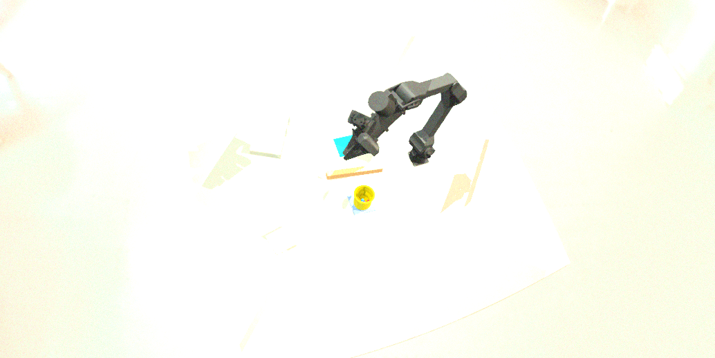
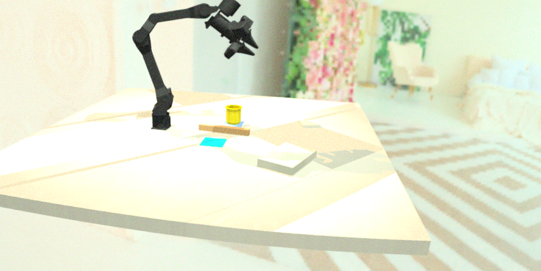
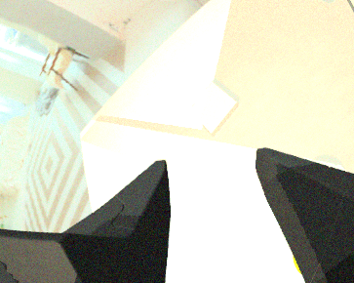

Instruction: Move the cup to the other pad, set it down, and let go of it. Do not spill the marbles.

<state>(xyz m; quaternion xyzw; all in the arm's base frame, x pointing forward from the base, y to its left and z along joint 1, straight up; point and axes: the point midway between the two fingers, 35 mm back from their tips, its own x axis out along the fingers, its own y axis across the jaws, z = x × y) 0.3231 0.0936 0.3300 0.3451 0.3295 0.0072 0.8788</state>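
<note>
The yellow cup (image 1: 362, 206) (image 2: 233, 115) stands upright on the blue pad (image 1: 358, 211) (image 2: 239, 123). Small marbles (image 1: 362, 200), blue and red, show inside it in the top view. A yellow sliver of it shows beside the right finger in the wrist view. The cyan pad (image 1: 341, 144) (image 2: 213, 142) bears nothing; the fingers partly cover it from above in the top view. My gripper (image 1: 345, 156) (image 2: 256, 51) (image 3: 213, 165) is partly open and empty, tilted downward, high above the table and away from the cup.
A low wooden bar (image 1: 354, 173) (image 2: 224, 130) lies between the two pads. A flat pale block (image 1: 265, 154) (image 2: 286, 159) lies beyond the cyan pad, away from the arm's base. A smaller flat block (image 2: 310, 124) lies farther back on the table in the exterior view.
</note>
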